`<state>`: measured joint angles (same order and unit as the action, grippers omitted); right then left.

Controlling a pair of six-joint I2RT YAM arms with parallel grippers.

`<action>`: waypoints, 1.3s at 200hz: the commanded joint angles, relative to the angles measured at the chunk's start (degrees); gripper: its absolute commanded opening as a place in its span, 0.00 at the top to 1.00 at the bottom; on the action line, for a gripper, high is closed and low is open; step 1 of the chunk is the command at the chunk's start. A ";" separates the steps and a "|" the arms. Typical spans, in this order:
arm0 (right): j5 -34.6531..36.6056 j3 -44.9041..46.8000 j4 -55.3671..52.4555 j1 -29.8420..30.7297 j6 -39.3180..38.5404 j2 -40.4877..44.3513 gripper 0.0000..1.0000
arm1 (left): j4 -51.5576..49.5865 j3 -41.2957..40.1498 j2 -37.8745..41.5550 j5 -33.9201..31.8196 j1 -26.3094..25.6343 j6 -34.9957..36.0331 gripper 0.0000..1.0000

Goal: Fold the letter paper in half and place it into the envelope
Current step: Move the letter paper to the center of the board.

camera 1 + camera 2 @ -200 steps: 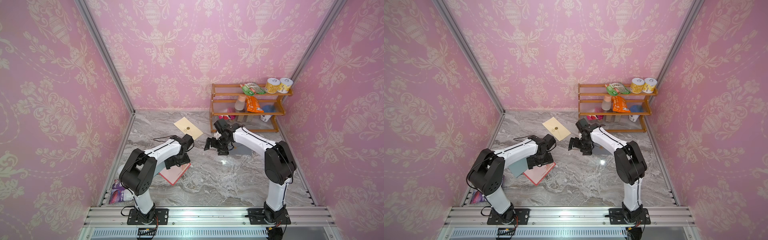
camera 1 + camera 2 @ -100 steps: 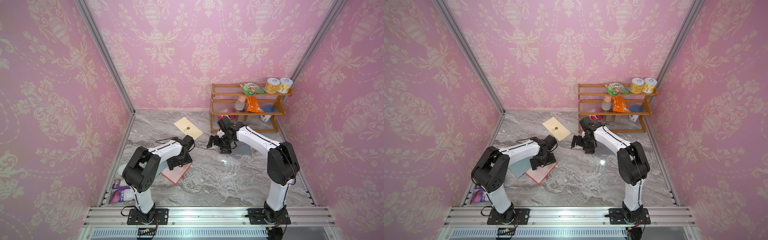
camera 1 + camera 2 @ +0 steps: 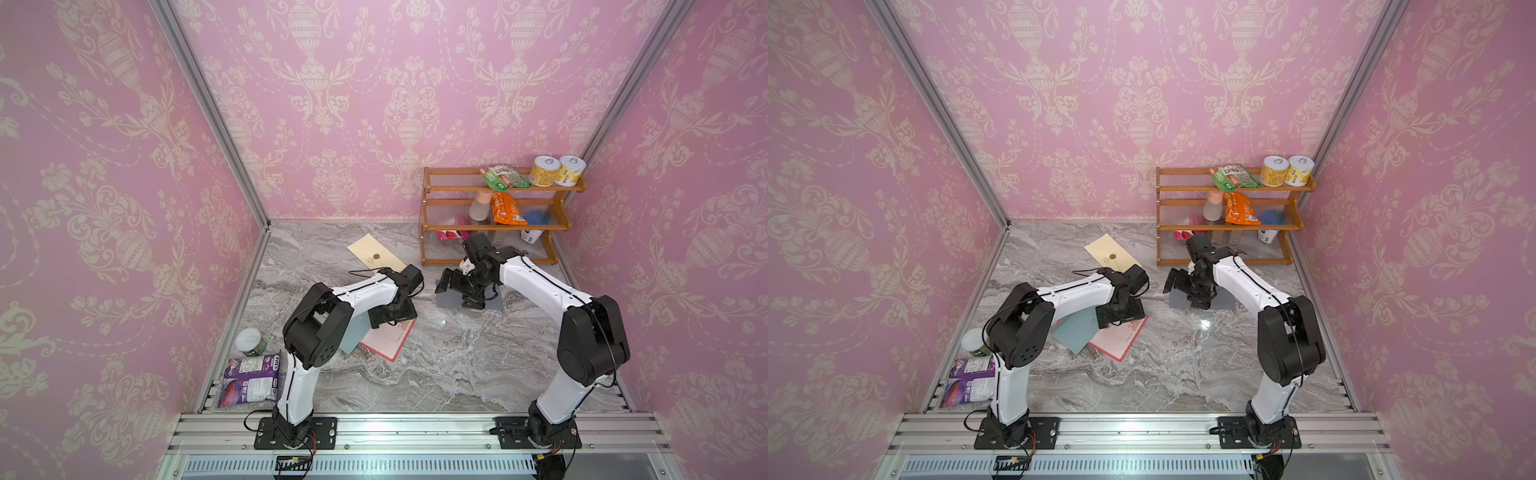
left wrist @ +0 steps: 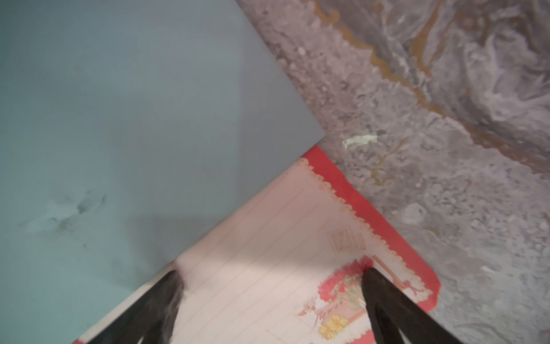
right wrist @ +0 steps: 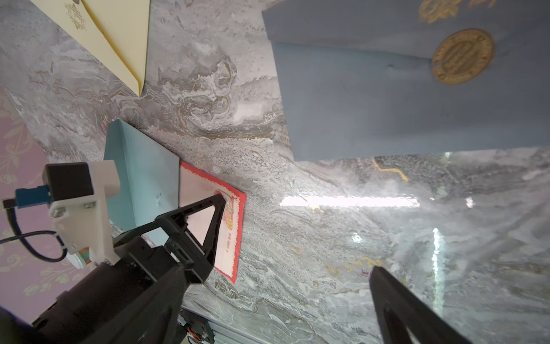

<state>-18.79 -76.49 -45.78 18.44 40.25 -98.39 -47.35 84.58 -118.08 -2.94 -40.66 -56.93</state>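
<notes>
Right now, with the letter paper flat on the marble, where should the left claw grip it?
Grip the letter paper at its free red-bordered corner, coming from the bare marble table side. It lies flat, and the blue sheet overlaps its other end, so likely only this edge can be lifted.

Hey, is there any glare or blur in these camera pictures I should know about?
Right wrist view: a bright streak of glare on the marble table washes out its veining. Left wrist view: soft overall, the fingers of the left end effector blurred, a faint shadow across the letter paper. In both top views: sharp, evenly lit, one small glint on the table.
</notes>
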 commanded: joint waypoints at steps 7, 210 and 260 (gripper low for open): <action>1.64 3.42 -0.93 -1.38 -1.58 3.78 0.00 | 1.04 4.41 -8.24 4.91 -2.29 -1.51 0.03; -1.95 0.44 1.66 3.68 -1.33 -2.11 0.00 | -10.15 -2.56 19.25 -7.74 9.46 12.65 0.01; -2.30 -0.37 1.39 3.86 -1.71 -3.21 0.00 | -4.82 -4.77 16.95 -2.20 12.27 14.46 0.01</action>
<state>-20.32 -75.09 -43.77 21.91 38.98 -100.49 -55.68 78.91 -99.59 -8.62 -28.18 -44.38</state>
